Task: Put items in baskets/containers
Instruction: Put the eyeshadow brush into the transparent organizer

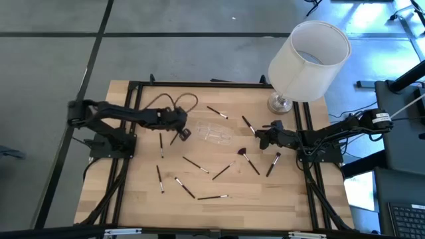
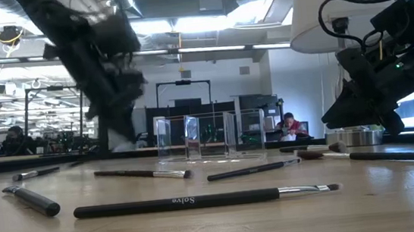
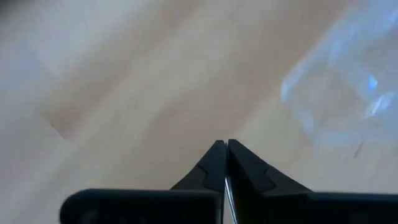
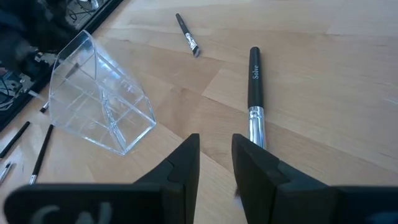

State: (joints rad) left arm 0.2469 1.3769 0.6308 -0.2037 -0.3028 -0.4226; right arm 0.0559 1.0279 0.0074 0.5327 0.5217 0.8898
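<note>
The clear compartment tray (image 1: 211, 131) lies mid-table, and it also shows in the right wrist view (image 4: 99, 93). Several dark makeup brushes lie flat around it, among them a fan-headed one (image 1: 247, 158) and one (image 1: 212, 197) near the front edge. My left gripper (image 1: 182, 132) sits just left of the tray, shut on a brush (image 1: 175, 137). My right gripper (image 4: 215, 152) is open to the right of the tray, low over the wood. A silver-ferruled brush (image 4: 254, 74) lies with its head end hidden behind one finger (image 4: 249, 155); I cannot tell whether it touches. My left gripper pinches a thin brush between its two shut fingers; only a pale sliver (image 3: 227, 186) shows between them in the wrist view. Seen from above, the dark handle (image 1: 174, 139) sticks out of the gripper toward the near-left. Whether the brush is clear of the table cannot be told.
A big white-shaded lamp (image 1: 302, 63) stands at the far right corner, close to the right arm. Black cable loops (image 1: 169, 103) stand up from my left arm over the far left part of the table. More brushes (image 1: 159, 178) are scattered over the near half. People sit in the room beyond.
</note>
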